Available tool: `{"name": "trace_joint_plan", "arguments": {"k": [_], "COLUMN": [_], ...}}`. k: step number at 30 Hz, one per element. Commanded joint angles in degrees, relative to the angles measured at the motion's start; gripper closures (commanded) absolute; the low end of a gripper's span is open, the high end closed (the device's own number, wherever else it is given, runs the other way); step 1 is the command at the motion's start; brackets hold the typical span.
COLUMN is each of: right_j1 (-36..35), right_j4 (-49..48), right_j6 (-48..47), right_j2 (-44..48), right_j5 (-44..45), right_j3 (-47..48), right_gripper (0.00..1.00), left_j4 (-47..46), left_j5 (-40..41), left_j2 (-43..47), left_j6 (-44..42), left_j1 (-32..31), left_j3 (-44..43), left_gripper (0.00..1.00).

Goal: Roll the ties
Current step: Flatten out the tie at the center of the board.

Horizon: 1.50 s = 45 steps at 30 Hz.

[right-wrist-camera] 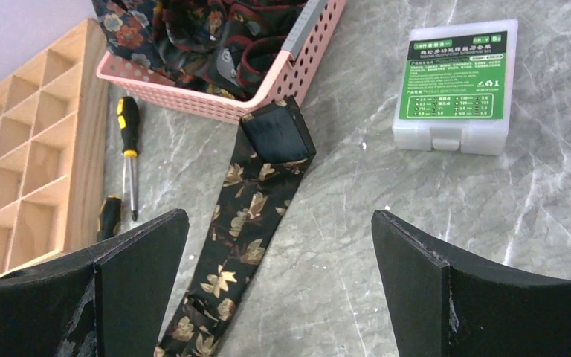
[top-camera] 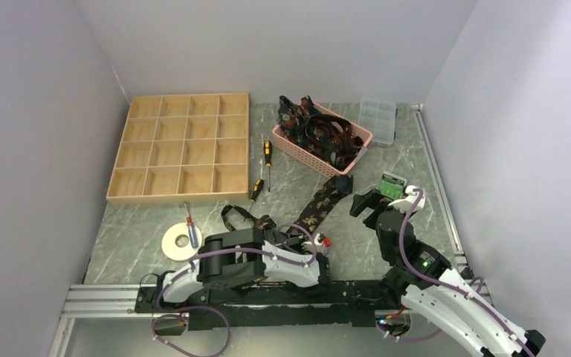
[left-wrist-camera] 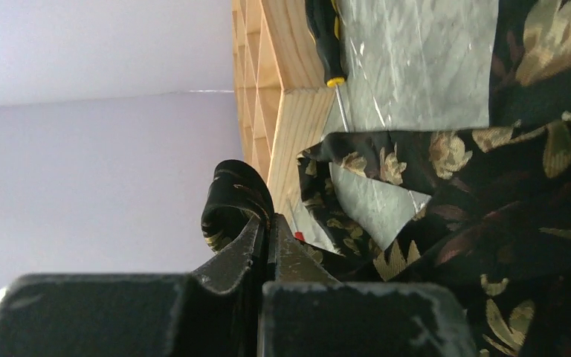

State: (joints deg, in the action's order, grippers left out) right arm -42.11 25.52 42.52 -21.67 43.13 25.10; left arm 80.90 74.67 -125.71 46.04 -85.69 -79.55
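1. The left tool [left-wrist-camera: 268, 227] is pinched closed on the curled end of a long black fabric necktie with tan-gold flowers [left-wrist-camera: 446, 193].
2. The necktie stretches across the grey marbled tabletop [right-wrist-camera: 431, 245], its folded far end just beside a pink perforated plastic basket [right-wrist-camera: 193, 104] heaped with patterned ties [right-wrist-camera: 193, 37].
3. The right tool [right-wrist-camera: 279, 223] hangs above it, spread wide and holding nothing.

The small plastic box [right-wrist-camera: 450, 137] bears a green label [right-wrist-camera: 453, 74] with white print, too small to read.
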Motion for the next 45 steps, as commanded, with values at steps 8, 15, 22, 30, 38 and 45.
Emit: {"name": "trace_joint_plan", "arguments": {"k": [8,15,22,30,38,45], "right_j1": [0.1,0.2,0.2,0.2,0.2,0.2], "right_j4": [-3.5,-3.2,-1.6,2.0,2.0,-3.6], "right_j6": [-3.3,-4.9,-5.6,-5.7,-6.3,-7.6], "right_j2": [-0.4,-0.8,0.9,5.0,4.7,-0.3], "right_j5": [-1.3,-2.1,-1.4,-0.9,-1.3,-5.6], "right_j3": [1.0,2.8,4.0,6.6,6.6,4.3], "right_gripper": [0.01,0.01,0.01,0.01,0.01,0.01], "left_j4": [15.6,-45.8,-50.4,-56.7,-57.5,-54.9], "left_j5": [9.0,-29.4,-46.1,-57.6,-48.1,-38.8], "left_j2": [7.1,27.1,24.8,21.0,23.3,41.6], "left_j6": [7.0,-36.2,-36.4,-39.6,-38.1,-25.4], "left_j1": [0.6,7.1,14.7,16.3,10.0,13.2], "left_j3": [-21.1,-1.7,-3.5,-3.3,2.0,14.7], "left_gripper": [0.97,0.93,0.88,0.72,0.39,0.26]}}
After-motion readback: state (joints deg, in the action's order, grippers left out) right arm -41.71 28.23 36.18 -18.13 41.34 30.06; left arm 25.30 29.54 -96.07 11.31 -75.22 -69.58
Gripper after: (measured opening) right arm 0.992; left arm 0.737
